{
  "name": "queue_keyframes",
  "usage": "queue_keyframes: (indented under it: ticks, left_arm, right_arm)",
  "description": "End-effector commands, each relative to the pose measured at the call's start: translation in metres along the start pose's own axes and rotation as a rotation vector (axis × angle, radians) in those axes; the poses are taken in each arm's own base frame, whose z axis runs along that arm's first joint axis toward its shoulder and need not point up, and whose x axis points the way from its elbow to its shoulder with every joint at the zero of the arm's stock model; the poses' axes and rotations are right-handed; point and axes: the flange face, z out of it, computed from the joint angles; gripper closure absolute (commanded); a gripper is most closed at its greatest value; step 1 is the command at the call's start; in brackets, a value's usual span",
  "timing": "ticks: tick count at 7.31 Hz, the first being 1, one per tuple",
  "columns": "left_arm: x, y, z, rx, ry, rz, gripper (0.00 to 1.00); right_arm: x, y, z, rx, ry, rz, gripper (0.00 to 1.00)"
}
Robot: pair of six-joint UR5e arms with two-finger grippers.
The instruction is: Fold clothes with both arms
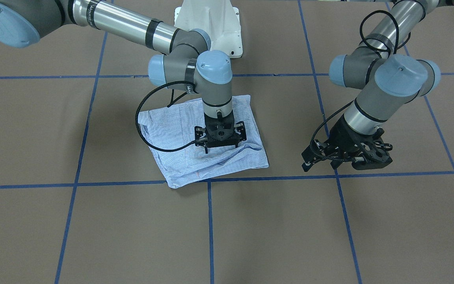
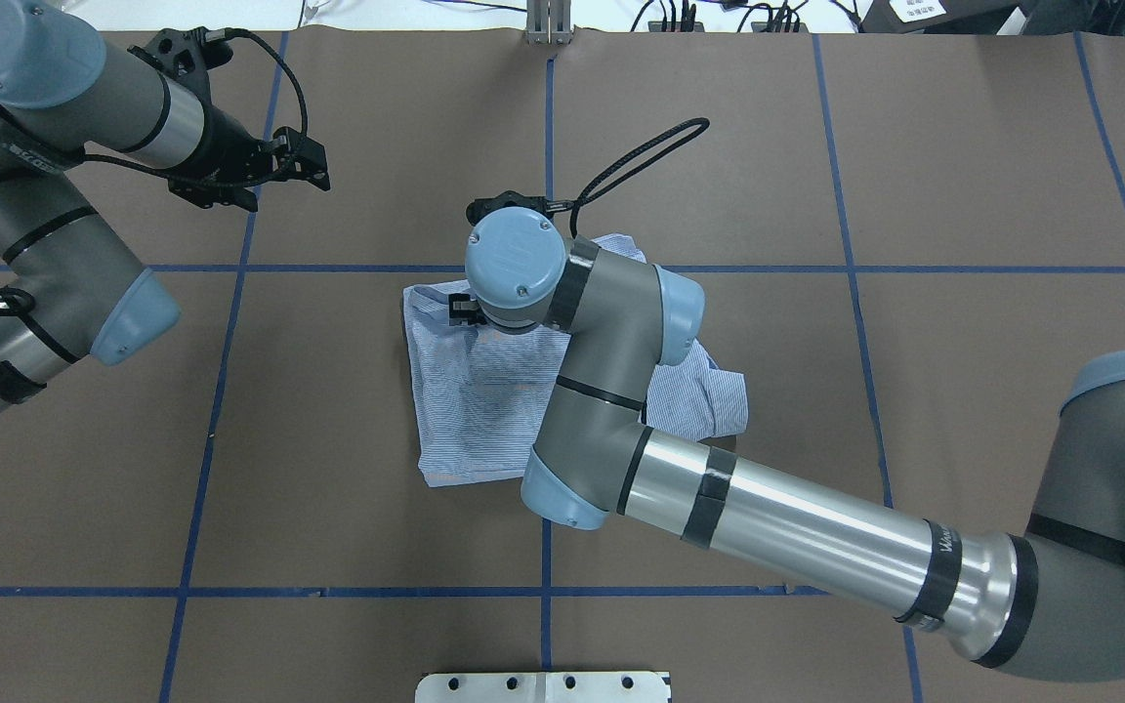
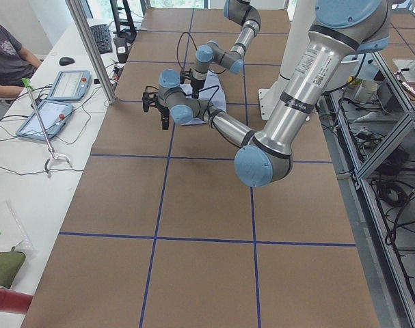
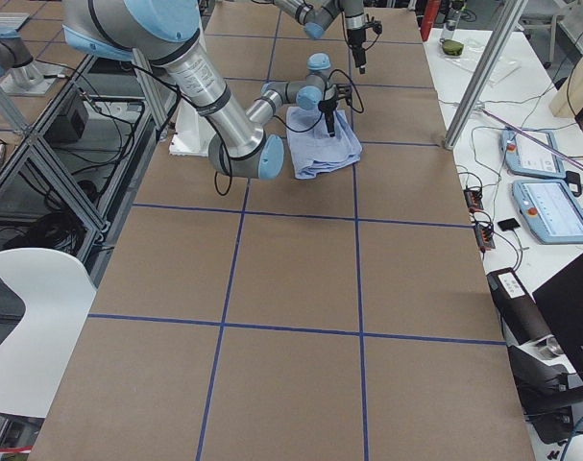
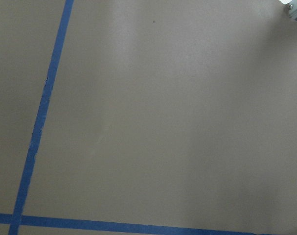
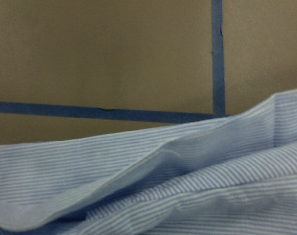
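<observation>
The light blue-and-white striped shirt (image 1: 175, 157) lies folded into a rough square on the brown table (image 1: 274, 228), also showing in the overhead view (image 2: 470, 410). My right gripper (image 1: 221, 149) points straight down onto the shirt's middle. Its fingers are spread and the tips rest on the cloth near a raised fold. The right wrist view shows a rumpled shirt edge (image 6: 187, 196) close up, with taped table paper above it. My left gripper (image 1: 341, 163) hangs open above bare table well to the side of the shirt, holding nothing. The left wrist view shows only table paper and blue tape.
Blue tape lines (image 1: 210, 228) divide the table into squares. The white robot pedestal (image 1: 207, 23) stands behind the shirt. A side bench holds tablets (image 3: 60, 96) and cables, with a person (image 3: 5, 51) seated there.
</observation>
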Motion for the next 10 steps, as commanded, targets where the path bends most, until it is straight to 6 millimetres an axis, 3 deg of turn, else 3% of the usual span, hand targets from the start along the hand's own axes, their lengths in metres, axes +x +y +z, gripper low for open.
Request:
queue_keyframes:
  ticks: [1, 2, 3, 5, 7, 8, 9, 10]
  left_arm:
    - [-0.004, 0.000, 0.002, -0.002, -0.006, -0.003, 0.01]
    - [-0.004, 0.000, 0.000, -0.001, -0.004, -0.003, 0.01]
    - [-0.004, 0.000, 0.000, -0.001, -0.004, -0.003, 0.01]
    - [-0.011, -0.005, -0.004, 0.007, -0.007, -0.010, 0.01]
    - [-0.027, -0.010, -0.007, 0.017, -0.020, -0.005, 0.01]
    - [-0.037, -0.021, -0.015, 0.034, -0.032, 0.136, 0.01]
    - [-0.085, -0.040, -0.032, 0.059, -0.073, 0.193, 0.01]
    - [-0.115, -0.058, -0.052, 0.068, -0.092, 0.265, 0.01]
  right_arm:
    - [-0.007, -0.033, 0.017, 0.059, 0.020, -0.042, 0.00]
    - [-0.007, -0.043, 0.038, 0.129, 0.003, -0.042, 0.00]
    - [-0.011, -0.052, 0.036, 0.146, -0.004, -0.038, 0.00]
    - [-0.006, -0.100, 0.003, 0.173, -0.032, -0.018, 0.00]
    - [0.027, -0.149, -0.044, 0.113, -0.029, 0.019, 0.00]
    - [0.046, -0.168, -0.082, 0.060, 0.035, 0.031, 0.00]
    - [0.059, -0.177, -0.106, 0.011, 0.058, 0.005, 0.00]
    - [0.069, -0.181, -0.117, 0.006, 0.048, -0.004, 0.00]
